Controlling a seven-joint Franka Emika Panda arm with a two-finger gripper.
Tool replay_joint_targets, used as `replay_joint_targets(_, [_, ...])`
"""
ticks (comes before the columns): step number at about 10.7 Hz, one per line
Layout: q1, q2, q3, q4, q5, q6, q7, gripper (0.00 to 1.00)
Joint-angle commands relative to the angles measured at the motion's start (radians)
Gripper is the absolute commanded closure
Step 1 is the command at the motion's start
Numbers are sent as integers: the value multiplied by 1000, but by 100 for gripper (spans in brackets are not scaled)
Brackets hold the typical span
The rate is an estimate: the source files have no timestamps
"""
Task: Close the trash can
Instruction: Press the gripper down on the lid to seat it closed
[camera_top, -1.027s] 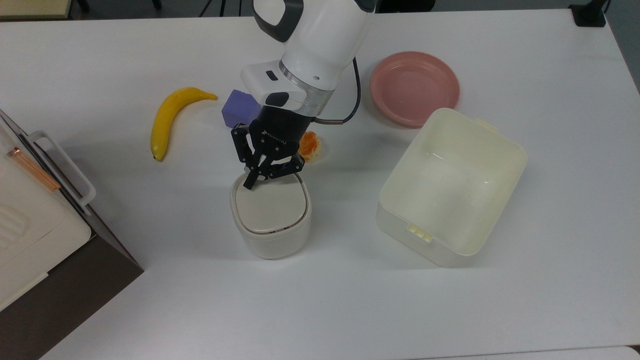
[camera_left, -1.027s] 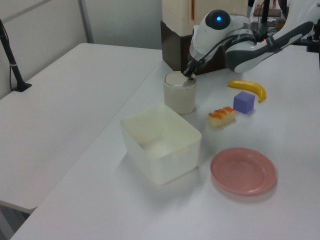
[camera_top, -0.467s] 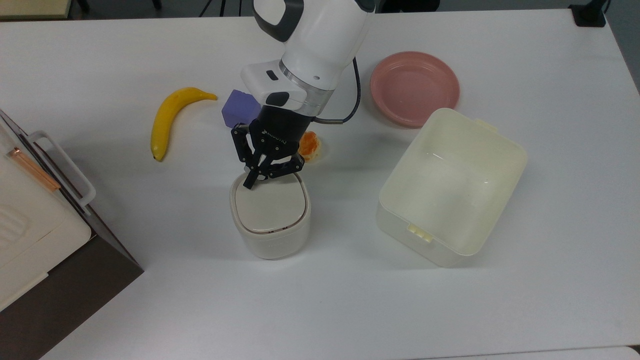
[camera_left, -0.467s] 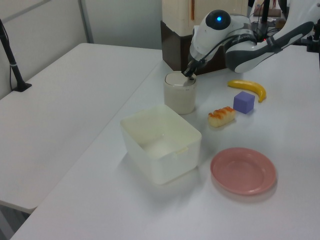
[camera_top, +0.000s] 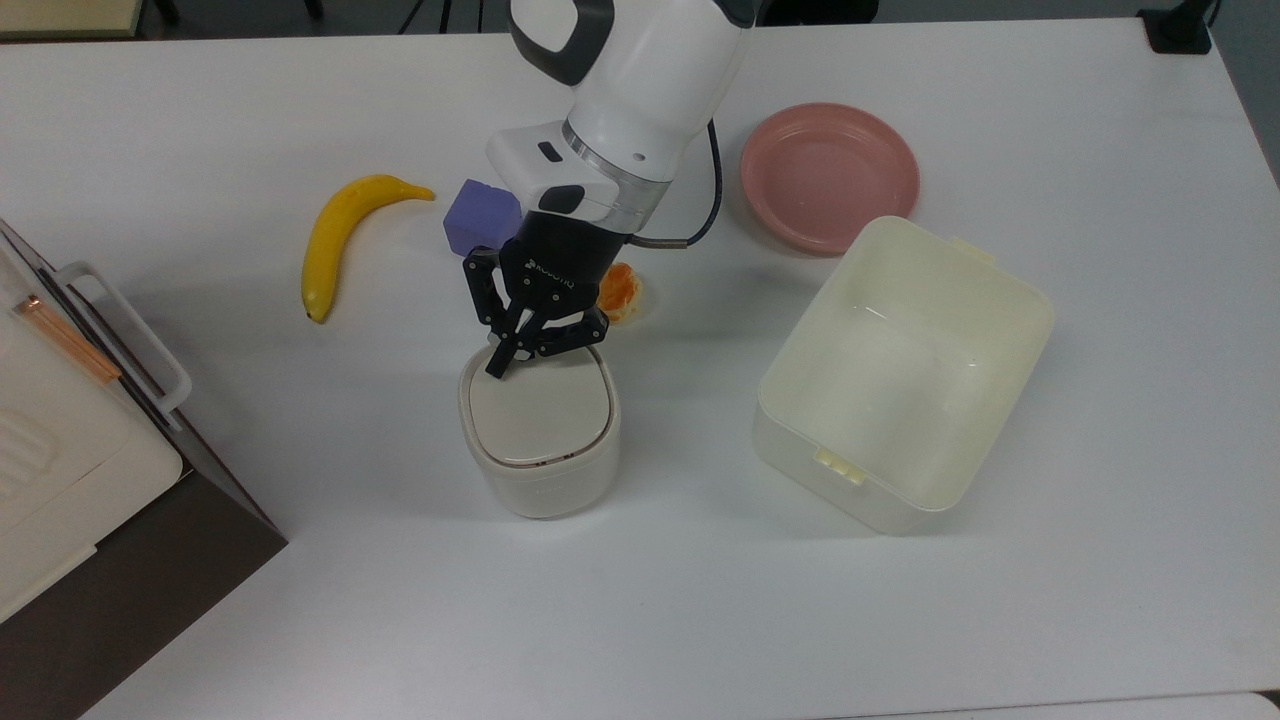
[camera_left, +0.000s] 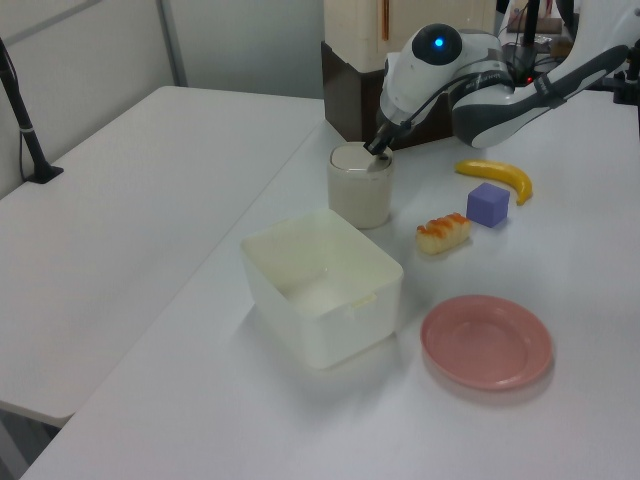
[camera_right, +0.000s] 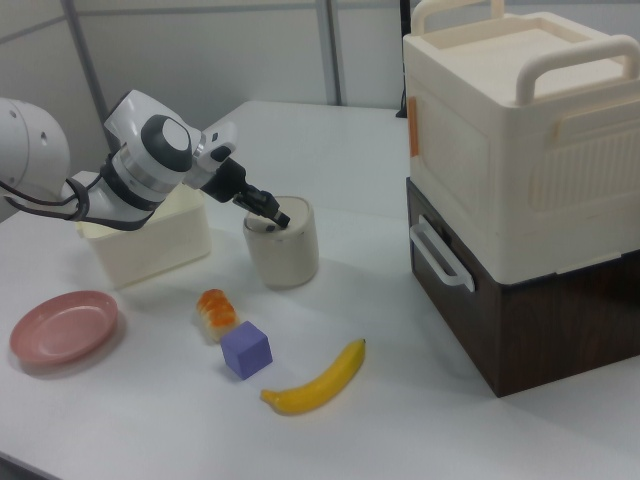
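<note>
Risk: my pincer (camera_top: 497, 366), fingers pinched together, presses near the free edge of the trash can (camera_top: 541, 484) lid; pushing harder off-centre could tip it.

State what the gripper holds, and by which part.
Nothing is held. The gripper, fingers together, presses its tip on the trash can lid's free edge.

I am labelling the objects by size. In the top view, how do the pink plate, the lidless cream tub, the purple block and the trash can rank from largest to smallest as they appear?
1. Lidless cream tub
2. Pink plate and trash can: they look about alike; the trash can stands taller, nearer the camera, so I do not rank them.
3. Purple block, partly behind the arm.
</note>
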Motion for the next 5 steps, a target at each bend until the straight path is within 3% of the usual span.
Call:
replay_joint_targets(1, [-16,-9,6,-38,31,-1,59,100])
replay_joint_targets(3, [-37,-61,7,-3,180,-1,22,100])
replay_joint_targets(5, [-30,-80,7,-4,209,-9,-16,100])
